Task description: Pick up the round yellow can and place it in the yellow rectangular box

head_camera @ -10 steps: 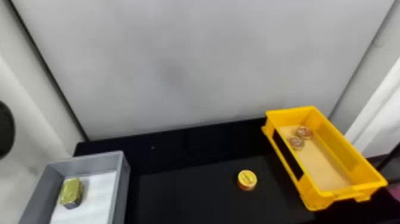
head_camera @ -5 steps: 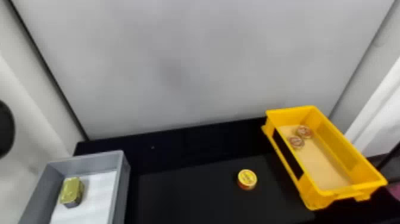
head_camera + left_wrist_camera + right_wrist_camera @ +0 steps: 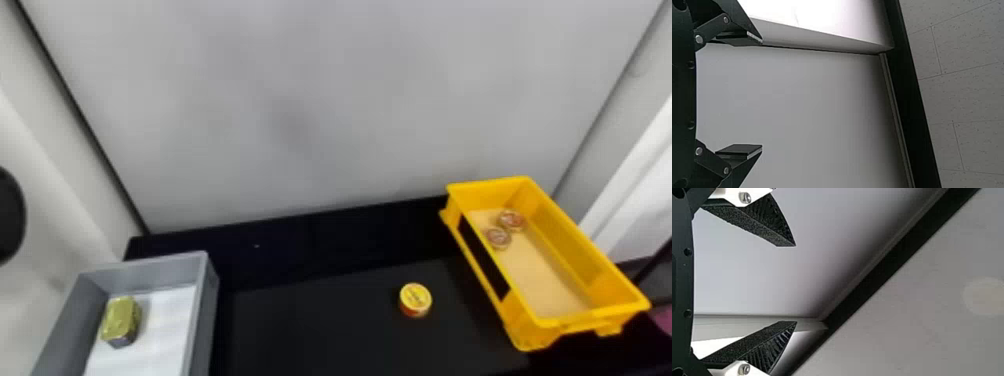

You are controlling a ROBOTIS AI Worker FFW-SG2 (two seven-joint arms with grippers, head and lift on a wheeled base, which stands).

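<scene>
The round yellow can [image 3: 415, 300] stands upright on the black table, a short way left of the yellow rectangular box [image 3: 575, 320]. Two small round cans [image 3: 511, 220] lie inside that box toward its far end. In the left wrist view my left gripper [image 3: 762, 94] is open, its fingers wide apart before a pale wall panel. My right gripper [image 3: 796, 284] is open too in the right wrist view, with only wall behind the gap between its fingers.
A grey box [image 3: 202, 300] stands at the table's left, holding a gold rectangular can [image 3: 121, 321] on a white bottom. The black table [image 3: 320, 330] runs between both boxes, and a grey panel [image 3: 320, 110] rises behind it.
</scene>
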